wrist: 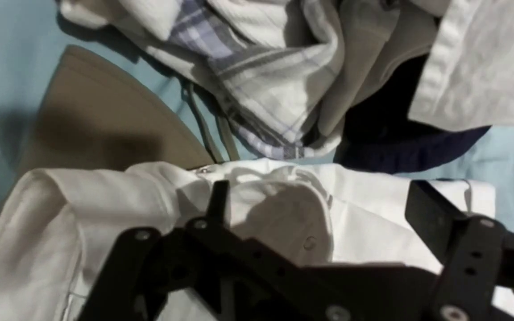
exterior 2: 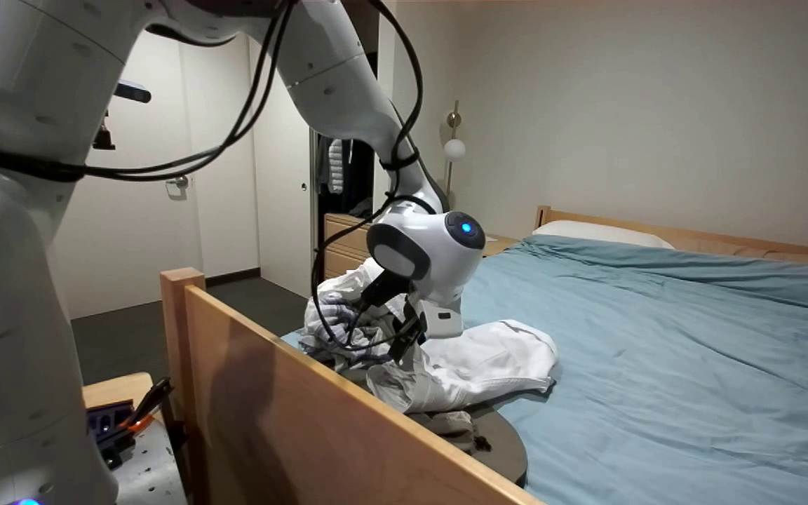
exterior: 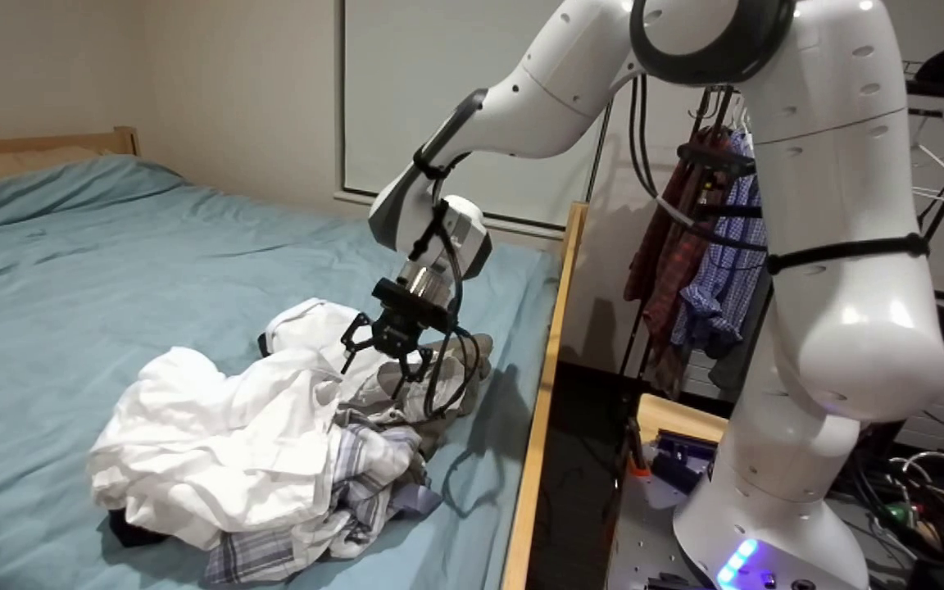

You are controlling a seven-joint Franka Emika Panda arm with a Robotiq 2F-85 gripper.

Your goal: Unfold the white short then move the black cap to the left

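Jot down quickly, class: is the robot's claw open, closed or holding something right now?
Claw: open, its fingers spread well apart, holding nothing.

Blue sheet found creased, lying between wooden headboard and wooden footboard. White pillow located at the headboard end. Plaid garment lies crumpled on the sheet. Globe lamp, wooden drawers and white door noted in an exterior view. Red shirt and blue checked shirt hang side by side in an exterior view.
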